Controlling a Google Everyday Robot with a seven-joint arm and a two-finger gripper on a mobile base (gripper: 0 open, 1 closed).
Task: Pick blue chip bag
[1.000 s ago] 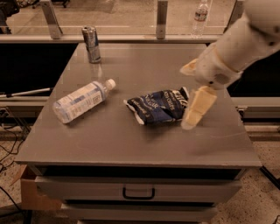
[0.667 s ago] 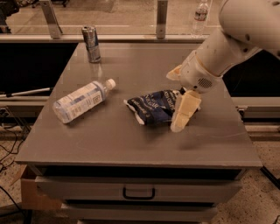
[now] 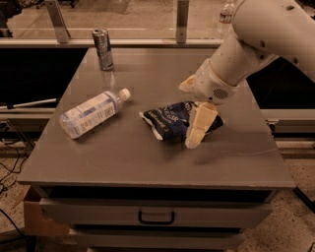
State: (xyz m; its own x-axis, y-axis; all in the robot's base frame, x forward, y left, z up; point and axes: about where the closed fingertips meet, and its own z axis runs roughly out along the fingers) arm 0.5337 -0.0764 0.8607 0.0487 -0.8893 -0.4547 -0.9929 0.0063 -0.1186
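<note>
The blue chip bag (image 3: 170, 119) lies crumpled on the grey table (image 3: 147, 162), right of centre, dark navy with white lettering. My gripper (image 3: 193, 105) comes in from the upper right on a white arm and is down at the bag's right end. Its fingers are apart. The near cream finger (image 3: 199, 126) stands in front of the bag's right part and covers it. The far finger (image 3: 186, 84) is behind the bag. The bag rests on the table between them.
A clear water bottle (image 3: 92, 112) with a white cap lies on its side at the left. A metal can (image 3: 103, 48) stands at the back left. A second bottle (image 3: 225, 14) stands beyond the table at the back. A drawer (image 3: 156, 215) is below the front edge.
The arm and gripper have moved left and a little toward the table's front, so the near finger now overlaps the bag's right end. The bag, bottle and can have not moved.
</note>
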